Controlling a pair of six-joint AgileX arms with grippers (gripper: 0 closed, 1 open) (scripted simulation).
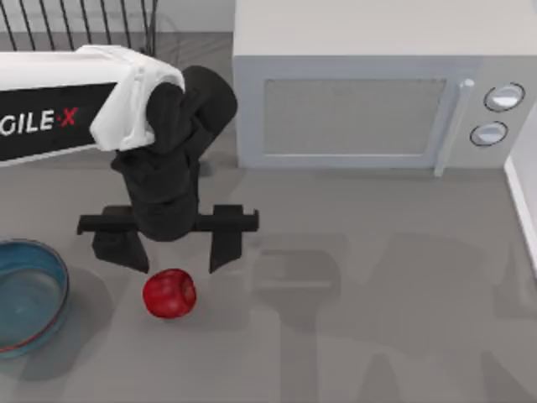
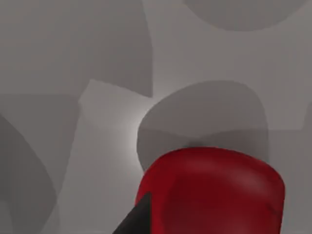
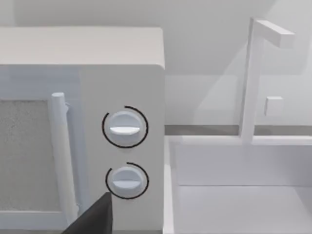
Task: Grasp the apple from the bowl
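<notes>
The red apple [image 1: 169, 293] lies on the grey table just right of the blue bowl [image 1: 60, 270], not inside it. The bowl sits at the table's left edge with nothing in it. My left gripper [image 1: 174, 257] hangs open just behind and above the apple, its two black fingers spread wider than the fruit. In the left wrist view the apple [image 2: 212, 192] looms close, with one dark fingertip [image 2: 139, 219] beside it. A dark part of my right gripper [image 3: 95, 218] shows in the right wrist view, facing the microwave's knobs.
A white microwave [image 1: 361, 92] stands at the back, its door handle and two knobs [image 3: 125, 127] toward the right. A white sink basin [image 3: 234, 185] with a faucet lies right of it. A black wire rack [image 1: 80, 25] is at the back left.
</notes>
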